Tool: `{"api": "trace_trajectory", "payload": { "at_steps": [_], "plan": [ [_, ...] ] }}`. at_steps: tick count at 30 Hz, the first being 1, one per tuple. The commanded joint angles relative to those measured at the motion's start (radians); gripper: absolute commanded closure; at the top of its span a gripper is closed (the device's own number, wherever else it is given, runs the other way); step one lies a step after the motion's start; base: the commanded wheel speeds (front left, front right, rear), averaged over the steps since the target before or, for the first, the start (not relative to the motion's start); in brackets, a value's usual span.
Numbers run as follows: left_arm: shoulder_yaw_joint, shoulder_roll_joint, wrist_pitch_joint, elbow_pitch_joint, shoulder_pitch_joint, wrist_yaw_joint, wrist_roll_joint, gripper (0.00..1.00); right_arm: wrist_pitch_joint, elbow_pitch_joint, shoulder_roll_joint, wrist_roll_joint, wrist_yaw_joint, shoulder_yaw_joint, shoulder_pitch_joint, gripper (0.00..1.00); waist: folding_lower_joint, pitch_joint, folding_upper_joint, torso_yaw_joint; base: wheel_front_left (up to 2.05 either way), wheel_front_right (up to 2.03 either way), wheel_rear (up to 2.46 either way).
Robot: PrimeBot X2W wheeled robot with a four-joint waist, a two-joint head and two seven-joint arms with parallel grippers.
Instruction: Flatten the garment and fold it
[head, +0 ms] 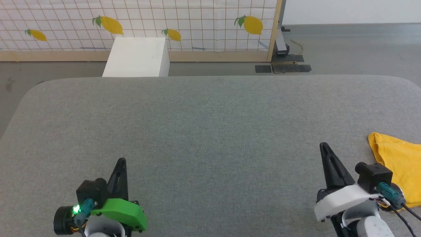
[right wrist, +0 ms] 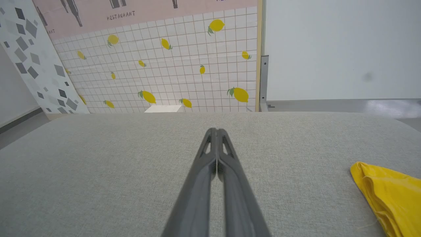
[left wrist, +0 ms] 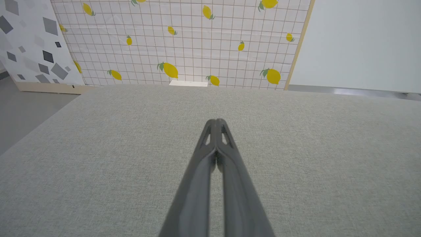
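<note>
garment (head: 399, 161): 1, yellow, rumpled, on desk (head: 210, 125) at far right | tools: 2 | left tool (head: 121, 160): clenched, over bare desk | right tool (head: 324, 144): clenched, near garment, apart | white box (head: 136, 57): 1, beyond desk

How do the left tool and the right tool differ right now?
The left tool has a green housing; the right tool has a white one. The right tool sits close beside the garment; the left tool is far from it across the grey surface. Both are shut and hold nothing.
</note>
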Motion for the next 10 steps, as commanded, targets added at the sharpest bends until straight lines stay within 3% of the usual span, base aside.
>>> {"api": "trace_trajectory", "payload": {
  "at_steps": [1,10],
  "plan": [
    [0.003,-0.005,0.005,-0.009,0.004,0.006,0.014,1.0,0.005,-0.012,0.0,-0.015,-0.001,-0.001,0.015,1.0,0.0,0.0,0.0,0.0,0.0,0.0,0.0],
    [0.004,-0.007,0.023,-0.025,0.005,0.009,0.028,1.0,0.023,-0.033,0.0,-0.031,-0.001,-0.001,0.02,1.0,0.0,-0.001,0.0,0.002,0.0,0.0,0.0]
  ]
}}
